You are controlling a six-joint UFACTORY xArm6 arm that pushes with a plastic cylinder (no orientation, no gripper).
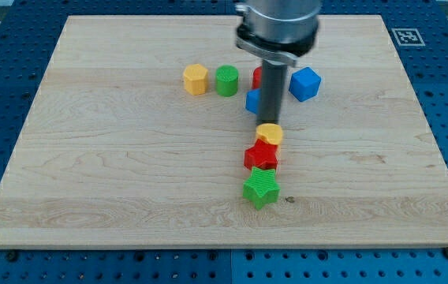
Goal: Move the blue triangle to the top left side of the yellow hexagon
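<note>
While the arm's grey housing [278, 28] fills the top middle of the camera view and is cut off by the frame's top edge, the dark rod [270, 91] drops from it toward the board's centre. No claw on this rig, so there is nothing to call open or closed; it ends in the rod only. My tip [270, 122] sits at the rod's lower end, right at the top edge of a yellow block [270, 133]; touching or just short of it cannot be told.

That yellow block has a rounded top and its shape is hard to make out. Directly below it toward the near edge sits the red star [261, 155], then the green star [261, 188], the three in a tight column, each touching or nearly touching the next.

The blue triangle [252, 101] is mostly hidden behind the rod; only a small blue sliver shows on the rod's left side, so the shape is not confirmable. It lies just up-left of the tip. A red block [257, 77] above it is likewise half hidden, shape unclear.

The blue cube [304, 84] stands clear to the rod's right. The yellow hexagon [196, 80] sits toward the far-left part of the wooden board [90, 158], with the green cylinder [226, 80] just beside it on its right. The blue sliver is to the right of both and slightly nearer.

A black-and-white marker tag [406, 36] is at the board's far-right corner.
</note>
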